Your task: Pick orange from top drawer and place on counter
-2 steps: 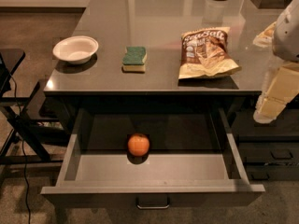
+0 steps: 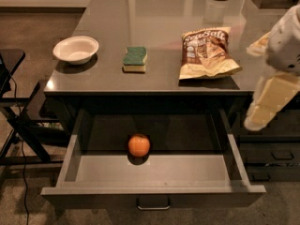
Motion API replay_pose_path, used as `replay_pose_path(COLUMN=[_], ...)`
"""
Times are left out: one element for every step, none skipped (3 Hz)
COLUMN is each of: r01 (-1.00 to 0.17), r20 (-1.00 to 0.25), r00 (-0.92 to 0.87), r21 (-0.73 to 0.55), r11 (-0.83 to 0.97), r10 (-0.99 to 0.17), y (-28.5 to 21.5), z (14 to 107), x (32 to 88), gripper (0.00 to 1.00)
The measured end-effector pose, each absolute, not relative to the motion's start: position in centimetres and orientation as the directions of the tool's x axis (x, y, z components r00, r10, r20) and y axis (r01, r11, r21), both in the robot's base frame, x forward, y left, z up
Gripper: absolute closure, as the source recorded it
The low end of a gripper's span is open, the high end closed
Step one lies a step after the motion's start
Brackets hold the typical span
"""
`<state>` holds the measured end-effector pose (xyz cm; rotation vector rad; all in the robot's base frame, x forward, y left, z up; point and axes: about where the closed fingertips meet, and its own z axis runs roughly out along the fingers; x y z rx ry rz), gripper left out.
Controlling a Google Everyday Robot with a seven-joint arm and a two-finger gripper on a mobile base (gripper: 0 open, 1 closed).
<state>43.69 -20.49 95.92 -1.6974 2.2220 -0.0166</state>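
- Grey and glossy, flat, with a thin edge: counter (image 2: 159,13), running above and behind the top drawer (image 2: 154,191); mirrors the room's light and offers a bare patch just above the drawer's middle for the set-down.
- Matte grey metal, wide and shallow, with a flat front panel and a small bar handle at centre: stands pulled well out already, so needs no opening.
- Cream and white, hard-looking: gripper (image 2: 272,93), hanging over the drawer's right-hand side as seen, outside its wall and above its floor; carries nothing visible, and stands fully open.
- Crinkled brown-and-tan foil: chip bag (image 2: 206,53), lying above the drawer's right half.
- Smooth white, round and shallow: bowl (image 2: 76,49), above the drawer's left end.
- Soft rectangular block, green over yellow: sponge (image 2: 135,59), above the drawer, left of centre.
- Bright, round, smooth-skinned: orange (image 2: 138,145), resting on the drawer's floor around halfway back, about midway between its side walls and touching neither.
- Judged stage: the reach, with no grasp made yet. Calls next for a swing across and down inside the drawer, then a gentle close round the fruit, likely to roll if nudged.
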Motion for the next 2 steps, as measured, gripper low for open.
replay_pose_path(r01=[-0.947, -0.947], r20=[-0.333, -0.333], r00=[-0.236, -0.236], r21=[-0.133, -0.133], r11=[0.294, 0.294], r10=[-0.913, -0.913], y=[-18.08, -18.07], z=[92.52, 92.52], x=[43.01, 43.01], gripper=[0.0, 0.0])
